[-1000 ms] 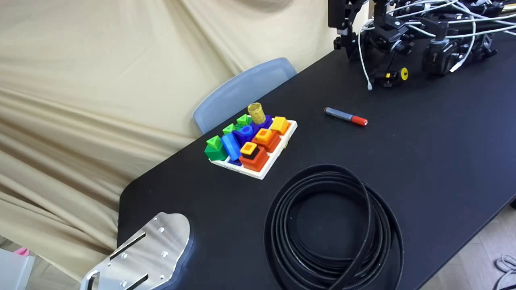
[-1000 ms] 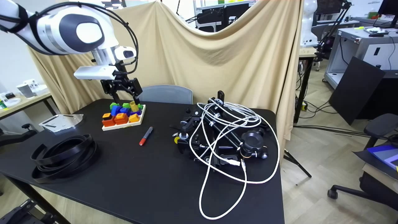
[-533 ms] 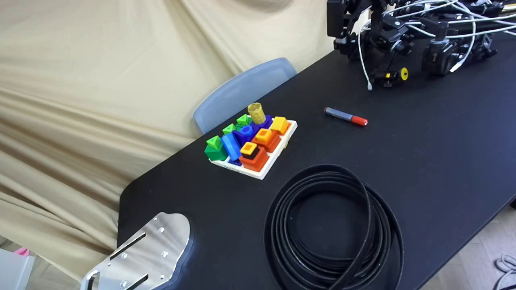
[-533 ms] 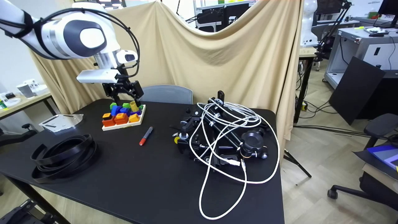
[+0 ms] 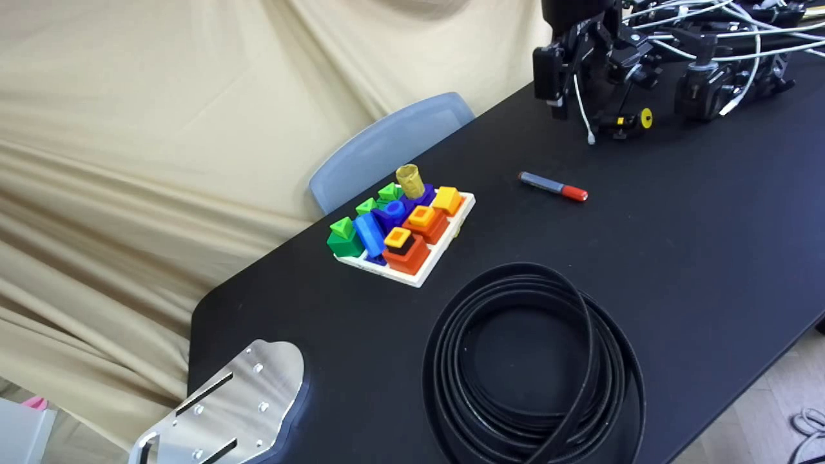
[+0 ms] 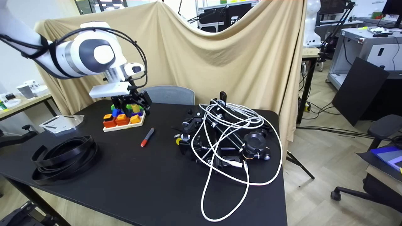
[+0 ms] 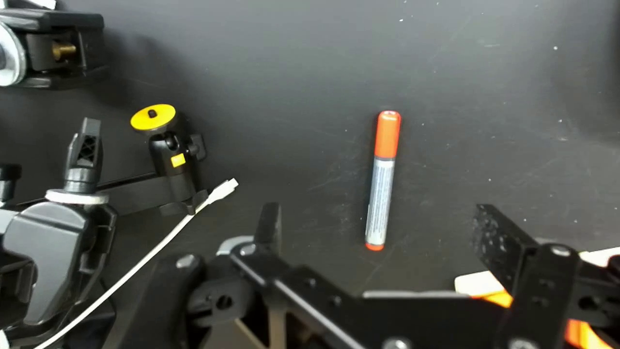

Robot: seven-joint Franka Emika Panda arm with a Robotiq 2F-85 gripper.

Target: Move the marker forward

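Marker [image 7: 382, 180], one, with one block tray [image 5: 433, 256], one coil [image 6: 66, 157]

In my wrist view, left of the fingers [image 7: 269, 225], I see a yellow-topped mount [image 7: 169, 155], a white cable [image 7: 154, 251] and black clamp gear [image 7: 53, 237]. A cream board [image 7: 477, 282] with orange toy blocks [image 7: 500, 298] shows, partly hidden by the finger at that view's right. In both exterior views I have the black coil [image 5: 448, 367] and metal plate [image 5: 229, 412], well apart from the fingers, and a beige curtain [image 6: 226, 53] behind them.
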